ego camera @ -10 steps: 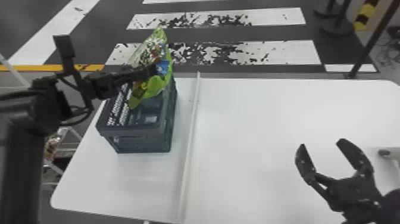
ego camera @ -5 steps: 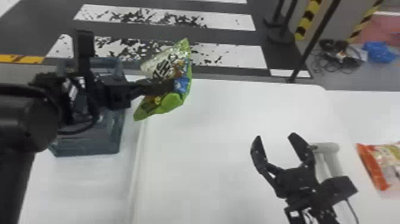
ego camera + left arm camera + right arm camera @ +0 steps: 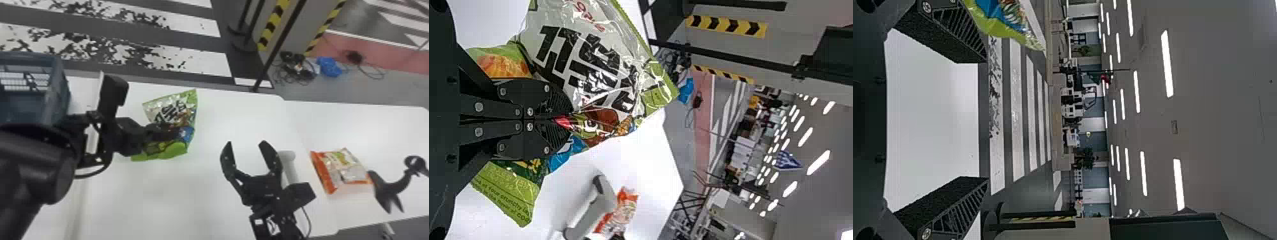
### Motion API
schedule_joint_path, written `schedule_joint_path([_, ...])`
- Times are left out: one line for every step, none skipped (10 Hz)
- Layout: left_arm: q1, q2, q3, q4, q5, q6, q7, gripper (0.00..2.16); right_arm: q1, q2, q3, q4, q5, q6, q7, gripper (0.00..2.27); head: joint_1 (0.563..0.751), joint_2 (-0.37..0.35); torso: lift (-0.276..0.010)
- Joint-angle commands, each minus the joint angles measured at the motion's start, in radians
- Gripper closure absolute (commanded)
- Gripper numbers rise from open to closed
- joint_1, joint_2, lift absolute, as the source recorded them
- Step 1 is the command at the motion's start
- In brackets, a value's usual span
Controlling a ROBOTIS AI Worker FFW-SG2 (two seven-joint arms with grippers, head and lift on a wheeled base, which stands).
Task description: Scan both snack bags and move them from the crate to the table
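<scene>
The green bag (image 3: 172,105), gripped above the worktop (image 3: 204,194) by the left pincer (image 3: 569,119), long axis across its fingers, hangs left of the open right pincer (image 3: 246,142), likely bound rightward for scanning.

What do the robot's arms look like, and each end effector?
The left arm is black and rounded, with looping cables; the black right arm has white labels and a thin cable. The left end effector and right end effector have black fingers with slanted slots.
</scene>
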Motion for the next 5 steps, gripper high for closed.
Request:
schedule_joint_path([0.001,-0.025,-0.095,0.144,-0.017,-0.141,0.044,2.14,-0.001,-0.002,-0.004,0.0,-0.002,0.003,-0.002,0.08,0.695,-0.334,-0.088])
schedule_joint_path([0.006,-0.039,-0.135,0.199,0.015,-0.214,0.07,2.14,-0.003,-0.002,-0.004,0.0,-0.003,0.006,-0.004,0.08,0.695,-0.35,-0.088])
schedule_joint_path([0.026,-0.053,-0.167,0.225,0.063,-0.263,0.091,2.14,-0.003,0.0,-0.004,0.0,-0.003,0.006,-0.002,0.08,0.695,-0.35,-0.088])
schedule_joint_path([0.046,-0.06,-0.193,0.225,0.066,-0.297,0.116,1.78,-0.003,0.0,-0.004,0.0,-0.003,0.006,-0.004,0.08,0.695,-0.35,-0.088])
schedule_joint_path([0.072,-0.062,-0.197,0.225,0.096,-0.355,0.192,0.29,-0.003,0.0,-0.004,0.0,-0.005,0.006,-0.004,0.08,0.695,-0.35,-0.088])
